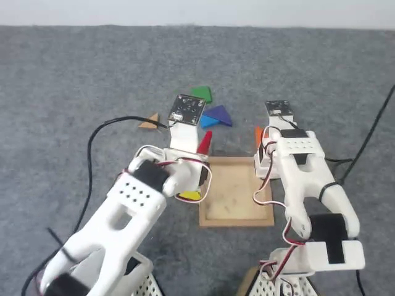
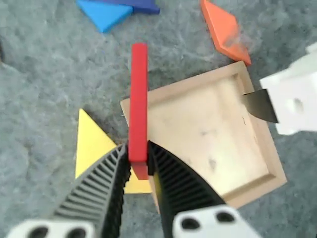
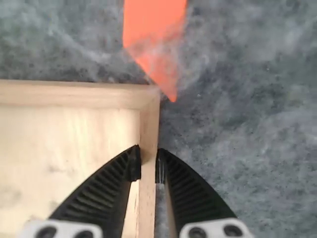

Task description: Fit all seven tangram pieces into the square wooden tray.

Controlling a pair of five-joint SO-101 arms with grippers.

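The square wooden tray (image 1: pixel 236 222) lies between the arms, its floor bare. My left gripper (image 2: pixel 138 159) is shut on a red piece (image 2: pixel 138 99), held on edge above the tray's corner nearest the yellow triangle (image 2: pixel 91 144). In the high view the red piece (image 1: pixel 205 143) sticks out past the left gripper (image 1: pixel 199 161). My right gripper (image 3: pixel 148 163) is shut on the tray's side wall (image 3: pixel 148 124), close to the corner by the orange piece (image 3: pixel 153 29). The right gripper (image 1: pixel 262 179) sits at the tray's right edge.
Loose pieces lie on the grey carpet beyond the tray: a green one (image 1: pixel 202 94), blue and purple ones (image 1: pixel 217 115), a tan triangle (image 1: pixel 149 121) and the orange piece (image 1: pixel 258 135). The yellow triangle (image 1: pixel 190 196) touches the tray's left side.
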